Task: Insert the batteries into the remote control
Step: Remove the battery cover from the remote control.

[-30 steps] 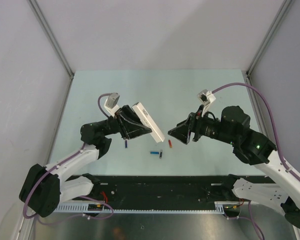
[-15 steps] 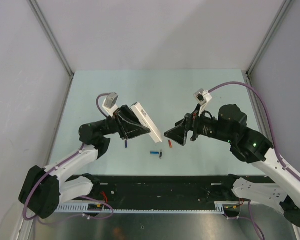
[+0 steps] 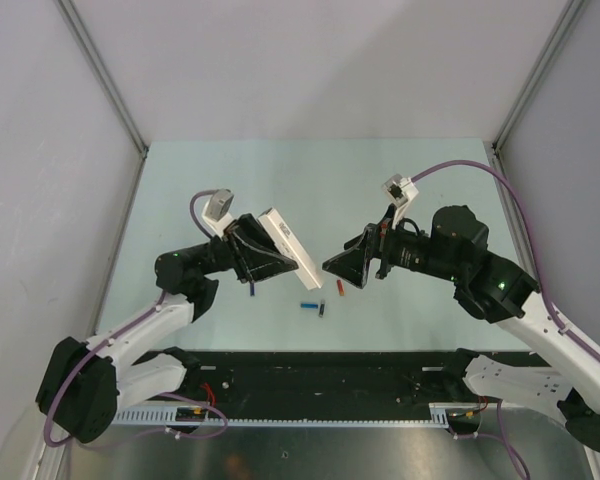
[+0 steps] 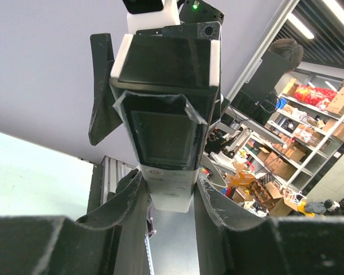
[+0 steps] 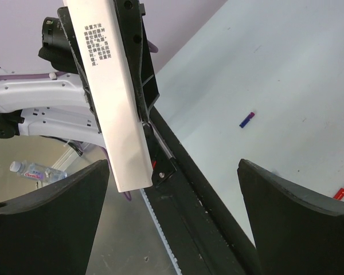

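My left gripper [image 3: 278, 258] is shut on the remote control [image 3: 292, 248], a white bar held tilted above the table. In the left wrist view the remote control [image 4: 166, 114] stands between the fingers [image 4: 132, 200], dark screen side facing the camera. My right gripper [image 3: 337, 263] is open and empty, just right of the remote. In the right wrist view the remote's white back [image 5: 112, 97] hangs near the left finger [image 5: 46, 217]. On the table lie a red battery [image 3: 339, 288], a blue battery [image 3: 307, 305], a black battery [image 3: 322, 311] and another blue battery [image 3: 252, 286].
The pale green table [image 3: 310, 180] is walled on the left, back and right. A black strip [image 3: 330, 375] runs along its near edge. The right wrist view also shows a blue battery [image 5: 247, 119] and the red battery [image 5: 340, 193] on the table.
My right gripper has moved left, closer to the held remote. My left arm has shifted slightly left with the remote still in it.
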{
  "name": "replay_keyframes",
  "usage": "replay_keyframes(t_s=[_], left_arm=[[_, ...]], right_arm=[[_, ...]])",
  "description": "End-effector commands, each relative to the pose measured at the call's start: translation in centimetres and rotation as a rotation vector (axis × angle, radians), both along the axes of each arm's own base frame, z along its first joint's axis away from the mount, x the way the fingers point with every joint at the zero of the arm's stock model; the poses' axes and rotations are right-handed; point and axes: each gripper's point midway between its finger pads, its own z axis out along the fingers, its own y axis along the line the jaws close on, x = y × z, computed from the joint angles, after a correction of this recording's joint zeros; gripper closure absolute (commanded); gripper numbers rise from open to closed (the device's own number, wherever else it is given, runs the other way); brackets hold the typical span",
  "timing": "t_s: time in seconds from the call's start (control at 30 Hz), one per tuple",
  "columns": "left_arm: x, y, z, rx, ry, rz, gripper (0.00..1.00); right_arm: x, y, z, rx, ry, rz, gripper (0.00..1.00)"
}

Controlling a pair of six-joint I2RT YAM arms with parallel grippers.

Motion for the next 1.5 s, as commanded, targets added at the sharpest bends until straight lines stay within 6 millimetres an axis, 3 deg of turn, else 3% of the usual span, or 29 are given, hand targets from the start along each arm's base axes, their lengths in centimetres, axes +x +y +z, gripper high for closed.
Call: replay_keyframes(t_s=[0.0, 1.47], left_arm=[[-4.13, 2.49, 3.93, -0.184, -0.338, 0.002, 1.00], [-4.06, 3.11, 4.15, -0.182, -0.354, 0.026, 1.00]], right_arm=[[0.03, 0.06, 1.33, 0.043, -0.027, -0.006, 0.00], [0.16, -0.09, 1.03, 0.035, -0.009, -0.032, 0.00]])
